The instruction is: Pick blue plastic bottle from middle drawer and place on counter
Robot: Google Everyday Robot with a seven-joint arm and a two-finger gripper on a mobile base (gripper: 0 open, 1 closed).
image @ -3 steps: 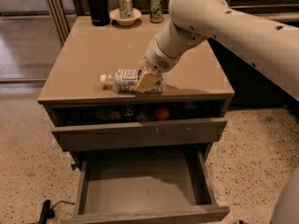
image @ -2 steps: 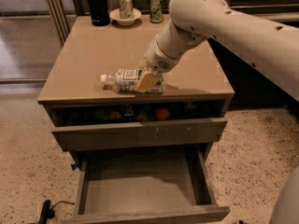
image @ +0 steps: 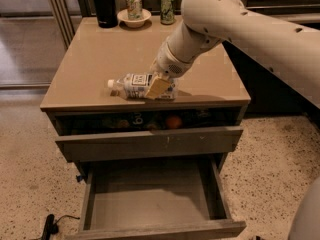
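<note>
The blue plastic bottle (image: 131, 85), clear with a white cap and a white label, lies on its side on the counter (image: 110, 49) near the front edge, cap pointing left. My gripper (image: 160, 87) reaches down from the right and is opening at the bottle's right half; one tan finger (image: 157, 87) crosses its front. The middle drawer (image: 150, 201) is pulled out below, and its bare grey inside holds nothing.
A black flask (image: 102, 4), a white bowl (image: 134, 18) holding a can, and a second can (image: 167, 7) stand at the counter's back edge. The drawer above is slightly open and shows an orange fruit (image: 173, 121). A dark cable (image: 50, 224) lies on the floor at left.
</note>
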